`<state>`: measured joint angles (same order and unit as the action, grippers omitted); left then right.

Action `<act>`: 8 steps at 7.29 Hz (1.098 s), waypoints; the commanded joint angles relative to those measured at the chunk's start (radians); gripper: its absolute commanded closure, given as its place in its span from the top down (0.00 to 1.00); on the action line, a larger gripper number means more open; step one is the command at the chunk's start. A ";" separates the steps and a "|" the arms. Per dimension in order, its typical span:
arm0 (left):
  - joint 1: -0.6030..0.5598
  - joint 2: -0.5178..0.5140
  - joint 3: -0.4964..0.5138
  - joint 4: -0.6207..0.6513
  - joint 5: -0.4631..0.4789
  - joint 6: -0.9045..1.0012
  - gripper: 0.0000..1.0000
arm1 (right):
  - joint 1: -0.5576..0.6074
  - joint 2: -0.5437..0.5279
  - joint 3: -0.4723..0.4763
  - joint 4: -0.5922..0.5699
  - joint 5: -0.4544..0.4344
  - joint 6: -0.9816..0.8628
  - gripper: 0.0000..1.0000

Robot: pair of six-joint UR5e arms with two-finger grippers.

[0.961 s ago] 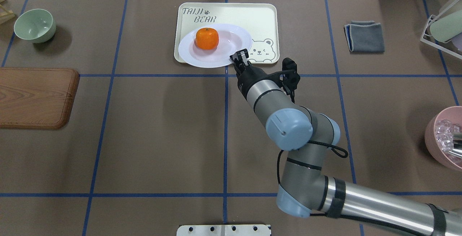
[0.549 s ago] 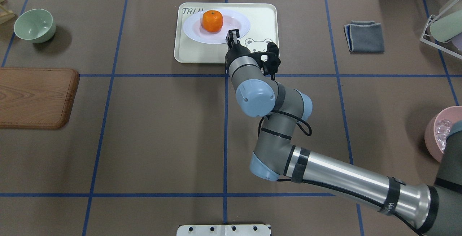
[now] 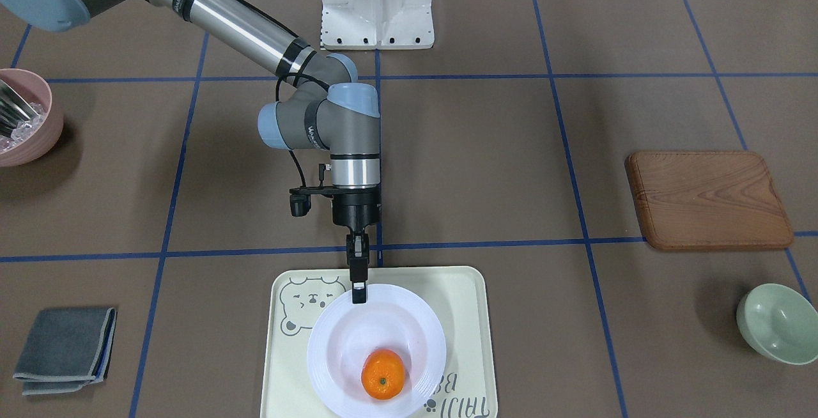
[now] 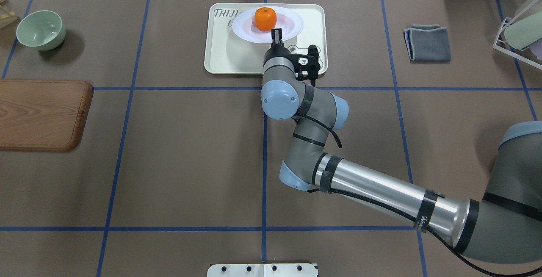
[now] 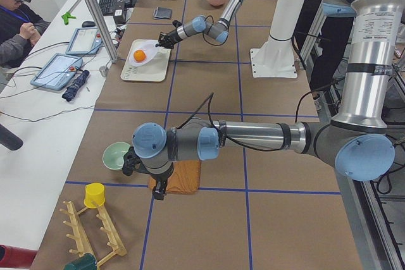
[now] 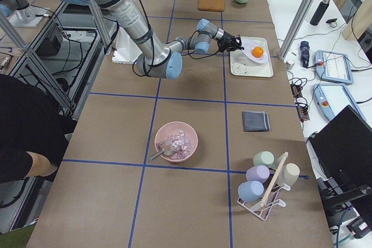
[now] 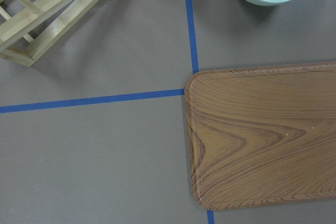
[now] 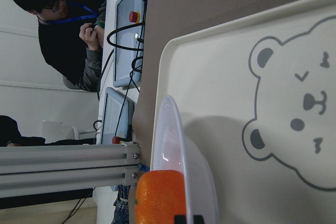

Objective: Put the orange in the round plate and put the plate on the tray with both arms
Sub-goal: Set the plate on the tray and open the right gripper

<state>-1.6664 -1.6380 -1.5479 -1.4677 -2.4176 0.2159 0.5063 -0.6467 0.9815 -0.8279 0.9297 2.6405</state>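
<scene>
The orange [image 4: 264, 18] lies in the white round plate [image 4: 288, 27], which hangs tilted over the far half of the cream tray [image 4: 237, 56]. My right gripper [image 4: 276, 35] is shut on the plate's near rim. Seen from the front, the gripper [image 3: 359, 290] pinches the rim to the right of the bear drawing, and the orange [image 3: 383, 374] rests low in the plate [image 3: 339, 341]. In the right wrist view the plate's rim [image 8: 176, 129] casts a shadow on the tray [image 8: 226, 77]. My left gripper [image 5: 158, 191] hovers by the wooden board; I cannot tell its state.
A brown wooden board [image 4: 42, 114] and a mint bowl [image 4: 41, 29] sit at the left. At the right are a grey cloth [image 4: 427, 42], a pink bowl [image 3: 22, 117] and a cup rack [image 4: 521, 31]. A person [image 5: 16, 14] sits beyond the table.
My right gripper has carried the plate with the orange away from me across the tray and slightly right, from the near left corner to the far edge.
</scene>
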 commanded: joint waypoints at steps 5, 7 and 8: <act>0.001 0.007 -0.018 0.001 0.000 -0.003 0.98 | -0.065 -0.186 0.462 -0.256 0.178 -0.359 1.00; 0.001 0.007 -0.018 0.001 0.002 -0.003 0.98 | -0.023 -0.195 0.622 -0.509 0.370 -0.631 1.00; 0.001 0.017 -0.020 0.001 0.000 -0.003 0.98 | 0.022 -0.241 0.681 -0.564 0.485 -0.774 1.00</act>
<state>-1.6659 -1.6282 -1.5666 -1.4665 -2.4169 0.2132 0.4836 -0.8487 1.5786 -1.2916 1.2800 2.0457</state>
